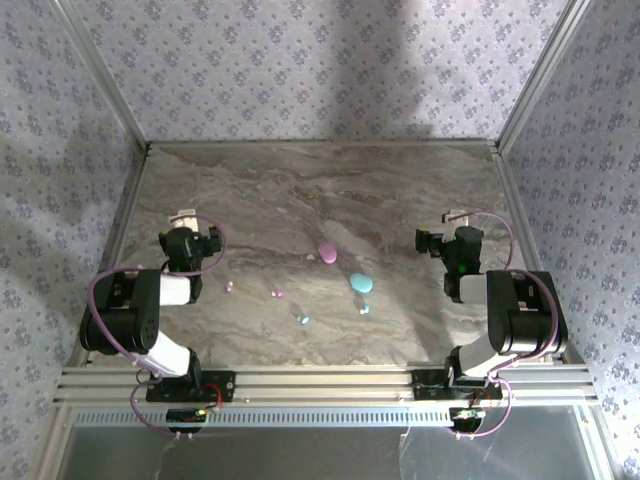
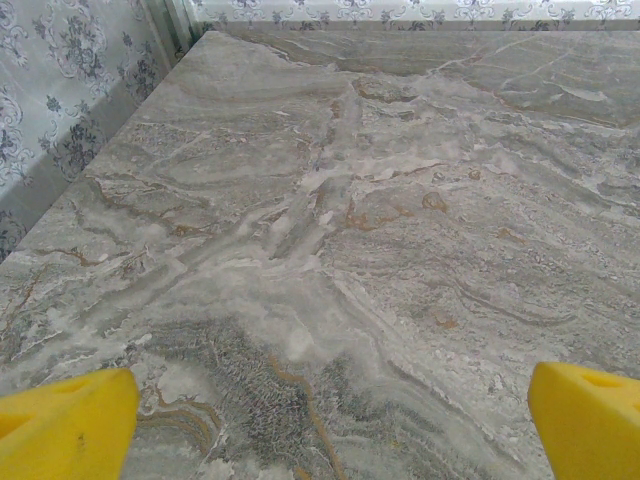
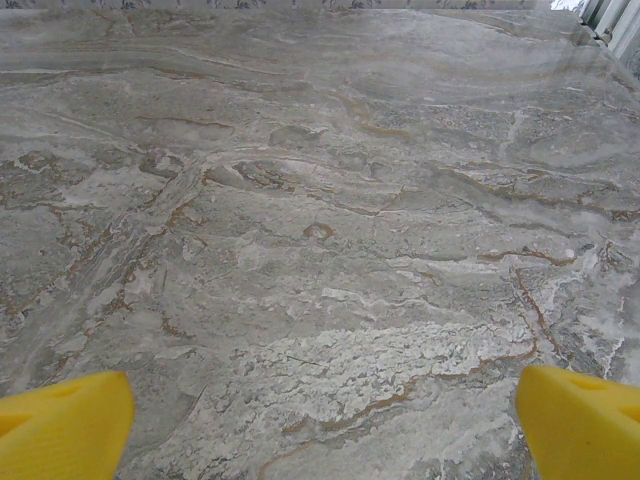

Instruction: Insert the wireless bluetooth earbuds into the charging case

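Observation:
On the marble table a pink oval case (image 1: 327,252) and a teal oval case (image 1: 361,283) lie near the middle. Two tiny pink earbuds (image 1: 230,287) (image 1: 278,293) rest left of them, and two pale teal earbuds (image 1: 304,320) (image 1: 365,309) sit nearer the front. My left gripper (image 1: 183,218) stays at the left side, well away from the buds. My right gripper (image 1: 452,219) is at the right side, equally far off. In the wrist views the yellow fingertips (image 2: 70,425) (image 3: 65,425) stand wide apart over bare marble, holding nothing.
Patterned walls with metal corner posts (image 1: 100,75) close the table on three sides. An aluminium rail (image 1: 320,385) runs along the near edge by the arm bases. Bare marble (image 1: 320,190) stretches behind the cases.

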Controlling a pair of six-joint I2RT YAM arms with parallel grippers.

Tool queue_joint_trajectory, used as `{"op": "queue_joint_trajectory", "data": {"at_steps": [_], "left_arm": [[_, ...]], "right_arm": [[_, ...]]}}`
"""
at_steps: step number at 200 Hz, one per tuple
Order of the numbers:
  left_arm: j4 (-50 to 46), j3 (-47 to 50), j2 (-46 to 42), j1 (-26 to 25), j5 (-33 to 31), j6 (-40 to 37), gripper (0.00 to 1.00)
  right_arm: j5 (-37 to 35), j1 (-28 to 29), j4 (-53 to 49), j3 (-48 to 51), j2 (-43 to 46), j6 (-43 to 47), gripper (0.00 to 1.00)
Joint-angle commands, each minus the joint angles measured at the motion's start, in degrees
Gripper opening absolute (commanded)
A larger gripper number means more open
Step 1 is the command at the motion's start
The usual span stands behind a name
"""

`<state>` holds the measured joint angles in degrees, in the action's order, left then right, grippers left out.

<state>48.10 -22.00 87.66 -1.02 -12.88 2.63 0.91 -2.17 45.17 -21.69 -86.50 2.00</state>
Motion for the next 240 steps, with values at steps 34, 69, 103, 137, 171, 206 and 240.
{"op": "queue_joint_trajectory", "data": {"at_steps": [34,69,103,137,171,206,240], "left_arm": [[0.8,-0.6,0.1,0.1,0.2,0.4,1.00],[0.8,-0.6,0.1,0.1,0.2,0.4,1.00],[-0.1,-0.9,-0.5,-0.4,-0.3,0.0,1.00],[-3.5,-0.3,-6.7,-3.1,-4.3,-2.1,1.00],[-12.6,-2.2,-15.6,-4.7,-6.8,-2.2,1.00],[-26.0,-6.7,-27.4,-6.7,-4.2,4.3,1.00],[-36.7,-9.6,-39.1,-8.2,2.7,18.3,1.00]], "right_arm": [[0.6,-0.5,-0.3,-1.2,-0.5,0.0,1.00],[0.9,-0.6,-0.3,-1.2,-0.5,-0.1,1.00],[0.8,-0.6,-2.6,-2.1,0.7,0.0,1.00],[0.1,0.0,-7.0,-1.4,7.9,0.5,1.00],[-1.1,2.6,-12.3,-0.2,20.4,1.3,1.00],[-1.2,6.4,-22.9,-3.6,32.9,-0.1,1.00],[-0.5,8.3,-40.6,-9.8,42.9,-8.0,1.00]]}}
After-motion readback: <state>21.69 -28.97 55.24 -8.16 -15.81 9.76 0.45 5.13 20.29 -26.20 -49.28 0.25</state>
